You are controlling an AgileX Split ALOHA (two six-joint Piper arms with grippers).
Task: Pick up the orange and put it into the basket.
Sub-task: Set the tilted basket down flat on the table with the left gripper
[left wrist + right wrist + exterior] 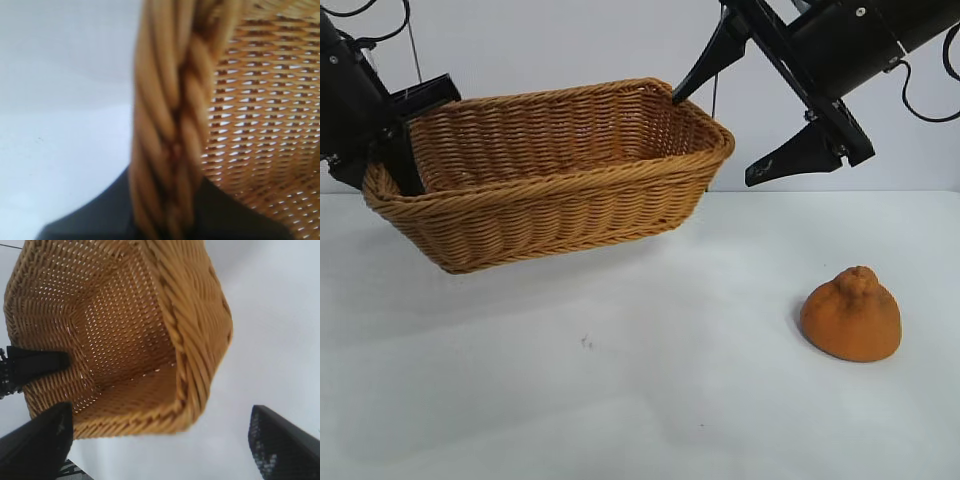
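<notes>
The orange [851,314] sits on the white table at the right front, dome-shaped with a knob on top. The woven basket [550,215] hangs tilted above the table, its left end held up. My left gripper [402,140] is shut on the basket's left rim; the braided rim [167,130] fills the left wrist view. My right gripper [720,125] is open and empty, high beside the basket's right end, well above the orange. The basket's inside [115,330] shows in the right wrist view, with the left gripper's finger [37,364] on its far rim.
The white table [620,380] spreads under the basket and round the orange. A pale wall stands behind. Cables hang from both arms at the top.
</notes>
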